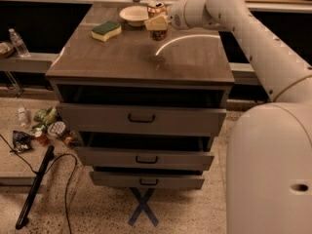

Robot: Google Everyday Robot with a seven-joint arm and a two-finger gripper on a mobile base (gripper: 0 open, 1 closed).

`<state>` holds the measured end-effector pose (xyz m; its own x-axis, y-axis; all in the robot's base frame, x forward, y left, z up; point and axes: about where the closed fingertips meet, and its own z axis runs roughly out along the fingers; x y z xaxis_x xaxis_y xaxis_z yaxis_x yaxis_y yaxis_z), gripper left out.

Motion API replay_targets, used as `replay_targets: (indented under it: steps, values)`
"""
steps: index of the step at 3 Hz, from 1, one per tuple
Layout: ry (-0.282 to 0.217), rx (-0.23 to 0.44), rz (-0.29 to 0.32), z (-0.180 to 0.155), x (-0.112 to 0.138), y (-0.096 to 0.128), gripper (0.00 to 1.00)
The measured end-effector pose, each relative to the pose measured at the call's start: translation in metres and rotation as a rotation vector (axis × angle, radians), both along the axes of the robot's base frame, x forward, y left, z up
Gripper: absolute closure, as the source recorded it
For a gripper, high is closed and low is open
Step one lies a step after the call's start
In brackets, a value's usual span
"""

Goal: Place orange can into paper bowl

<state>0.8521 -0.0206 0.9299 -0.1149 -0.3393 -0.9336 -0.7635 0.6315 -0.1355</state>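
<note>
Up on the brown cabinet top (pixel 195 57), the gripper (pixel 157 22) squeezes the can (pixel 156 6) and holds it standing up, a little above the top. The bowl (pixel 132 14) sits just beside the can, on the sponge (pixel 106 30) side. I think the can must go a bit that way, then down into the bowl.

Cabinet top (pixel 122 57) carries 2 things: paper bowl (pixel 134 14), sponge (pixel 107 30); gripper (pixel 157 23) w/ orange can (pixel 156 7) over it.
</note>
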Motion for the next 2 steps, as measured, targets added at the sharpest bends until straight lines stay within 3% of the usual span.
replay_targets:
  steps: [1, 2]
  values:
    - [0.011, 0.010, -0.026, -0.003, 0.035, 0.036, 1.00]
    - [0.013, 0.012, -0.067, -0.008, 0.058, 0.050, 1.00]
